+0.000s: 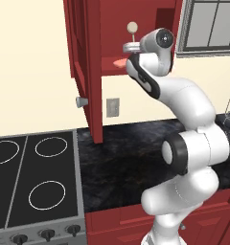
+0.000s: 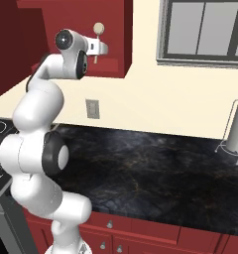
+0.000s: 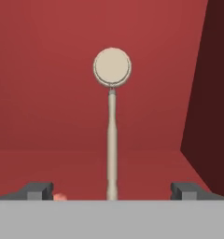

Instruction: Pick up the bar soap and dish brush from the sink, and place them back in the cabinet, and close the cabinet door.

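The end effector (image 3: 112, 193) is reaching into the open cabinet (image 1: 136, 19) with its two dark fingertips (image 3: 37, 190) standing wide apart and clamped on nothing. Between those tips, dead on the centre line, the dish brush (image 3: 112, 126) is standing upright: its thin wooden handle is running straight up away from the end effector and its round disc head is sitting at the top, so the long axis is lying vertical and directly ahead, between the open fingers but touching neither as far as the hand view shows. Just beside the left fingertip a small salmon corner of the bar soap (image 3: 60, 197) is peeking out low on the cabinet floor; in the left base view the bar soap (image 1: 120, 62) is lying flat on the shelf, close under the end effector (image 1: 131, 48). From the right base view the dish brush (image 2: 98, 34) is rising just past the end effector (image 2: 102, 48), against the red back wall. Both items appear to be already resting in the cabinet, so the likely next move is a straight withdrawal along the hand's own axis, keeping the fingers off the handle. Nearer the base, the cabinet door (image 1: 83, 62) is hanging swung open to the left over the black stone bench (image 1: 121, 158), waiting to be closed.
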### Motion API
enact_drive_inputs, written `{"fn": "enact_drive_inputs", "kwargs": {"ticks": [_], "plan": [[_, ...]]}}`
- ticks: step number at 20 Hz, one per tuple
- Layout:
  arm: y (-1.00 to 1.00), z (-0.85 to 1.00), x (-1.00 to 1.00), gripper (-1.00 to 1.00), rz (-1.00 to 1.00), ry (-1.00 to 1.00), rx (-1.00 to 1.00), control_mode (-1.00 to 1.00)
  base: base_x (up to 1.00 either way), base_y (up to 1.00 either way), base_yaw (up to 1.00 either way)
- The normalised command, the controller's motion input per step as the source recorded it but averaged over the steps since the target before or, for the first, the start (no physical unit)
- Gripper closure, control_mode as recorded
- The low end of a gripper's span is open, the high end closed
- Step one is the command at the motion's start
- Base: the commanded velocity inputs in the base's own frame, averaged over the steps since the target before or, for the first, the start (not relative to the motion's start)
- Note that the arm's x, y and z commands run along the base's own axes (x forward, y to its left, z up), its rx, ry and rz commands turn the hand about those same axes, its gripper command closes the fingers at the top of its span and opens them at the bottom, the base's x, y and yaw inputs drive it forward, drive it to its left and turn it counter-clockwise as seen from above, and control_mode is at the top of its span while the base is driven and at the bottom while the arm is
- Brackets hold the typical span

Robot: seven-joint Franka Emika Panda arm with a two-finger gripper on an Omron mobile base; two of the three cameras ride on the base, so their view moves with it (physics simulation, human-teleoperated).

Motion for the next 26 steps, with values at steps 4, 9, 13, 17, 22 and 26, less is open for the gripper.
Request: {"fn": "enact_drive_inputs", "kwargs": {"ticks": [4,9,13,17,22,26], "plan": [[0.00,0.13,-0.33,-1.00,0.00,0.00,0.00,-1.00,0.00,0.00,0.00],[0.00,0.04,-0.33,-1.00,0.00,0.00,0.00,-1.00,0.00,0.00,0.00],[0.00,0.00,-0.22,-1.00,0.00,0.00,0.00,-1.00,0.00,0.00,0.00],[0.00,0.00,-0.17,-1.00,0.00,0.00,0.00,-1.00,0.00,0.00,0.00],[0.00,0.00,-0.30,-1.00,0.00,0.00,0.00,-1.00,0.00,0.00,0.00],[0.00,0.00,-0.29,-1.00,0.00,0.00,0.00,-1.00,0.00,0.00,0.00]]}}
